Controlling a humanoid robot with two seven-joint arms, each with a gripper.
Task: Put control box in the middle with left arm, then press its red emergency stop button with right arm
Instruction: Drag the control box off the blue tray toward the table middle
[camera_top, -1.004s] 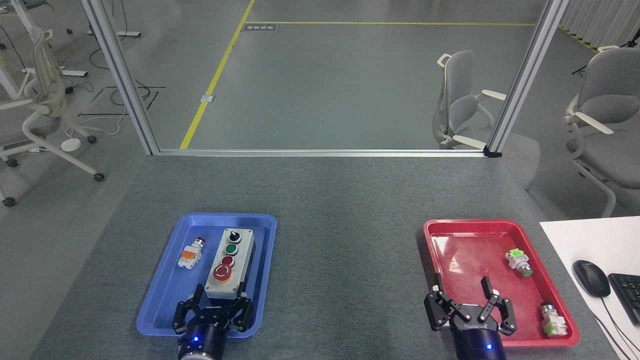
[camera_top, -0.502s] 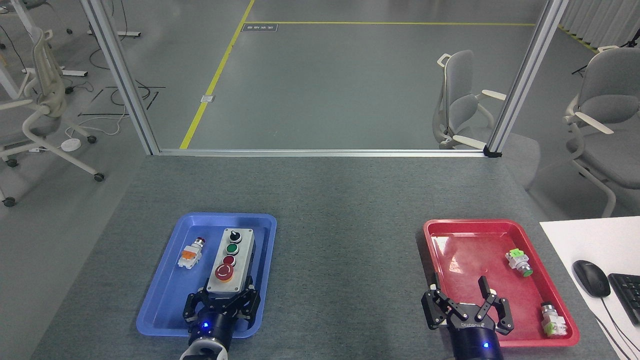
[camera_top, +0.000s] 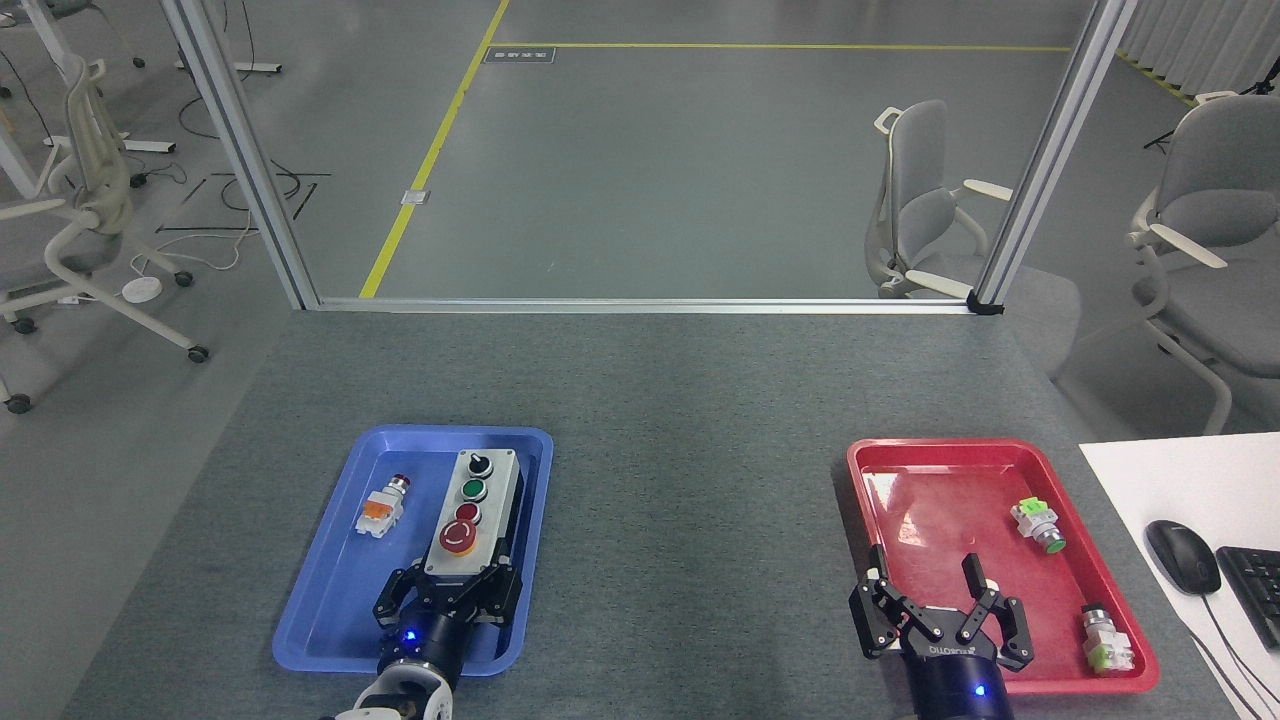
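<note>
Left side: small loose push-button switch with red cap and orange-white body (camera_top: 380, 507) lies in the left part of the shallow blue plastic tray (camera_top: 330, 590), unmoved over the last second.

Just beside it, the oblong light-grey control box with black base (camera_top: 472, 513) has shifted. A second ago it lay flat and square in the tray; now it sits further up and right, slightly skewed. The left gripper (camera_top: 448, 590) has advanced and closed its fingers on the box's near end. Grasp looks made; lift out of the tray has not started yet. The box is not yet in the middle of the grey felt-covered table (camera_top: 690, 420).

Big red emergency stop button (camera_top: 459, 537) faces up, close to the gripper.

Right side: right gripper (camera_top: 938, 605) hovers with fingers spread over the near edge of the red plastic tray (camera_top: 870, 470), barely moved, holding nothing. Two switches (camera_top: 1036, 525) lie in that tray, untouched.
</note>
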